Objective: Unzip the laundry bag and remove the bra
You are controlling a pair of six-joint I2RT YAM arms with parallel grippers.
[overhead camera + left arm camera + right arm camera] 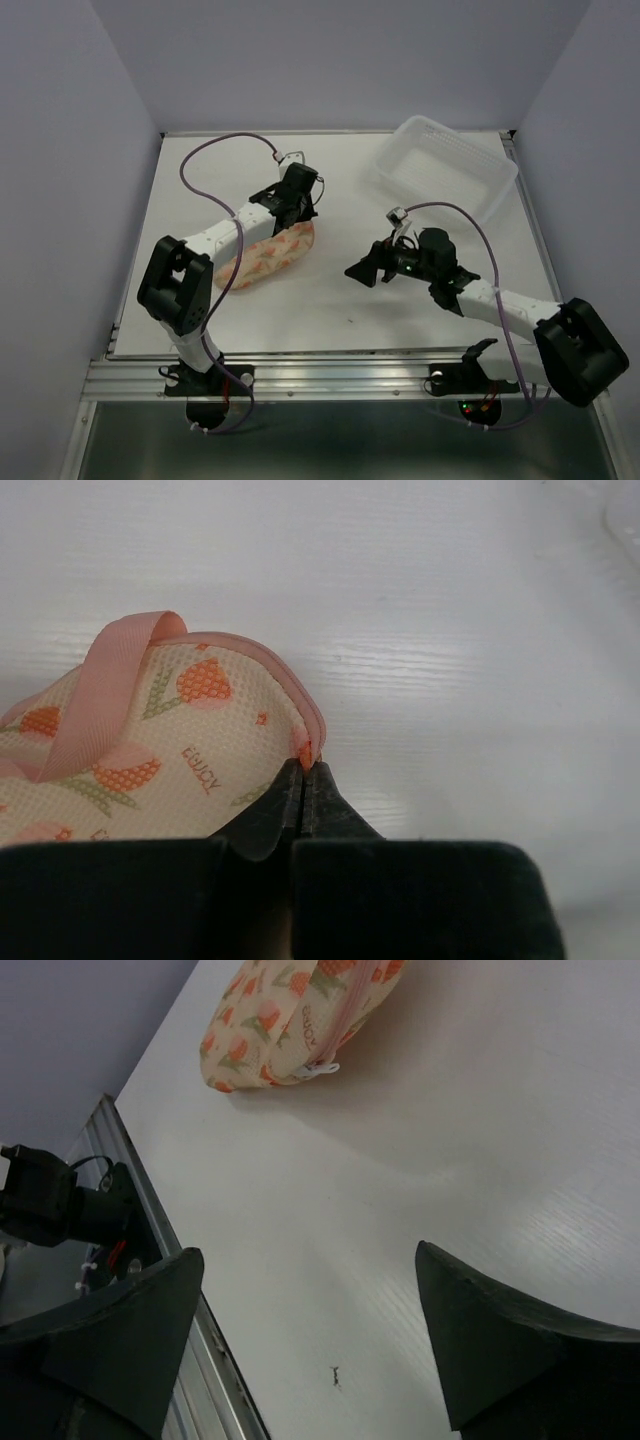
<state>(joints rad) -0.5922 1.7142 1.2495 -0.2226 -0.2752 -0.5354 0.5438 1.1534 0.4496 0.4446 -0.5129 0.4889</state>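
Observation:
The laundry bag (268, 258) lies zipped at the left of the table, cream-peach with an orange and green print. My left gripper (300, 215) sits at its far end. In the left wrist view that gripper (303, 767) is shut on the bag's pink rim (312, 720), beside the pink loop (100, 680). My right gripper (365, 270) hovers open to the right of the bag, apart from it. The right wrist view shows the bag (290, 1010) with its white zipper pull (322, 1068) well ahead of the open gripper (310, 1330). The bra is hidden.
A clear plastic tub (445, 165) stands tilted at the back right corner. The table's metal front rail (340, 375) runs along the near edge. A small dark speck (337, 1377) lies on the white surface between the right fingers.

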